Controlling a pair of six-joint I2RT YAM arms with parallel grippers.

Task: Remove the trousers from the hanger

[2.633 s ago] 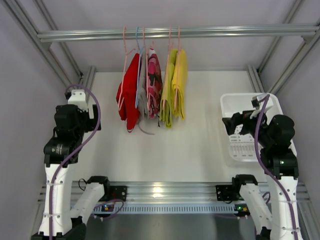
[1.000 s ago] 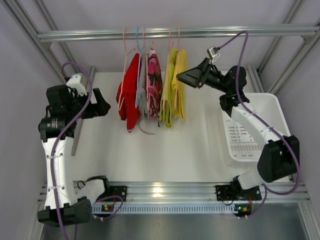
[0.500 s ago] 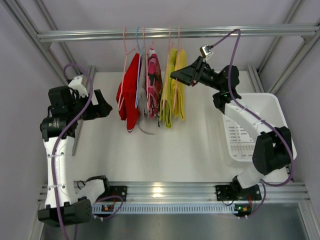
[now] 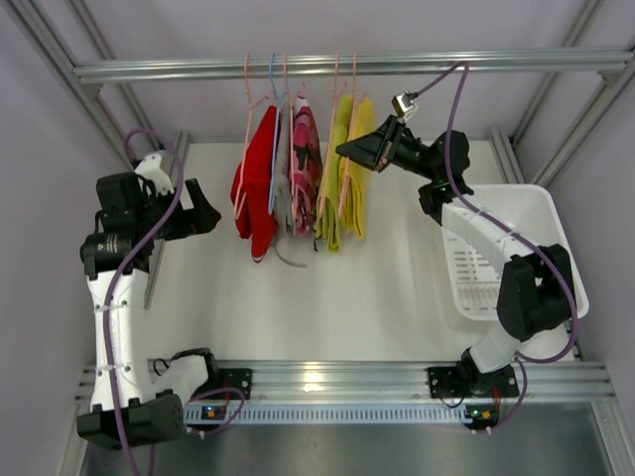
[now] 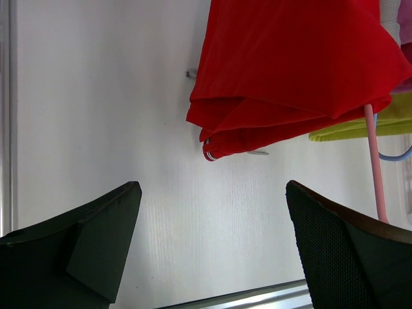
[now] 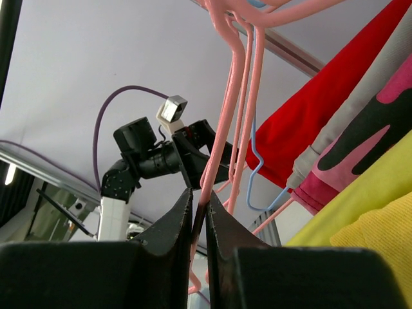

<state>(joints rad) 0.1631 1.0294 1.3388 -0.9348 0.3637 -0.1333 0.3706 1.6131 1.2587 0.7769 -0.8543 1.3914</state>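
Two trousers hang folded over pink hangers on the rail: a bright yellow pair (image 4: 358, 178) and, on its left, a duller yellow-green pair (image 4: 331, 193). My right gripper (image 4: 344, 151) reaches in from the right at their upper part. In the right wrist view its jaws (image 6: 200, 198) are shut on the thin wire of a pink hanger (image 6: 222, 129), with yellow cloth (image 6: 380, 244) at the lower right. Left of the garments my left gripper (image 4: 208, 210) stands wide open. It holds nothing (image 5: 212, 187) and faces the red garment (image 5: 296, 64).
A red garment (image 4: 256, 183), grey cloth and a pink patterned garment (image 4: 304, 164) hang left of the trousers on the same metal rail (image 4: 446, 64). A blue hanger (image 6: 257, 174) hangs among the pink ones. A white basket (image 4: 541, 213) stands at the right of the table.
My right gripper has edged left into the yellow trousers and closed its jaws on the pink hanger wire. The bright yellow pair has shifted slightly. The left arm has hardly moved.
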